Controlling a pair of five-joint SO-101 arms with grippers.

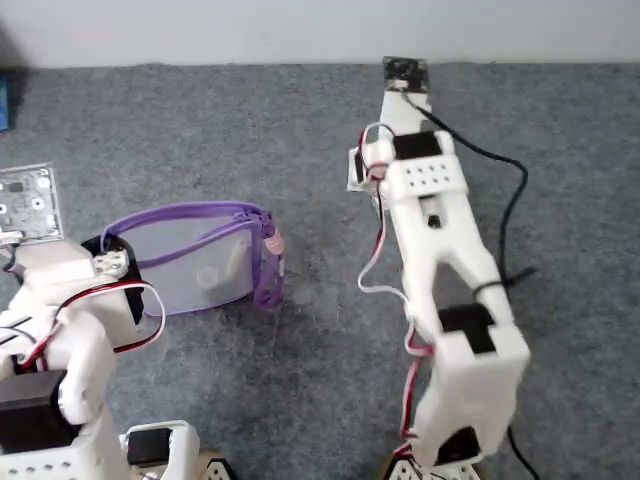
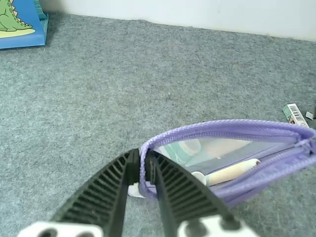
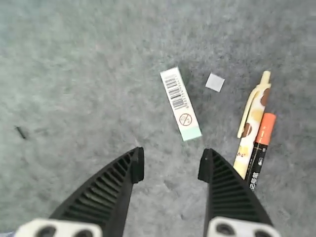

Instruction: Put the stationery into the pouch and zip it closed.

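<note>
Grey carpet-like table (image 1: 250,130), two white arms.

Left arm: low at the table's left edge in the high view. Left claw (image 2: 142,157) clenched on the purple zipper edge at one end of the pouch (image 2: 222,131); the black ribbed fingers (image 2: 113,180) pinch the fabric between them, with no gap showing. The pouch lies on its side, clear walls with purple trim, mouth gaping along its upper edge. Inside: a cream barrel (image 2: 232,172) lying lengthwise (pen or similar, cannot tell which) and, behind it, something pale green and white that the plastic wall blurs. In the high view the pouch runs from the left arm toward the middle of the table, its far end free.

Right arm: stretched away from its base up the right half of the table, well apart from the pouch. Right claw (image 3: 172,155) released, jaws wide, above bare carpet. Just beyond the fingertips lies a slim barcoded box (image 3: 180,103), white with a mint-green end, flat on the table and untouched. Near it lies a small paper scrap (image 3: 215,82). Beside those are a cream pen (image 3: 252,128) with brown spots and an orange-capped pen (image 3: 260,150) with a black barrel, lying side by side and touching; the cream pen is nearer the box.

A blue dinosaur-print item (image 2: 19,22) sits at the far corner of the table, well away from the pouch.
</note>
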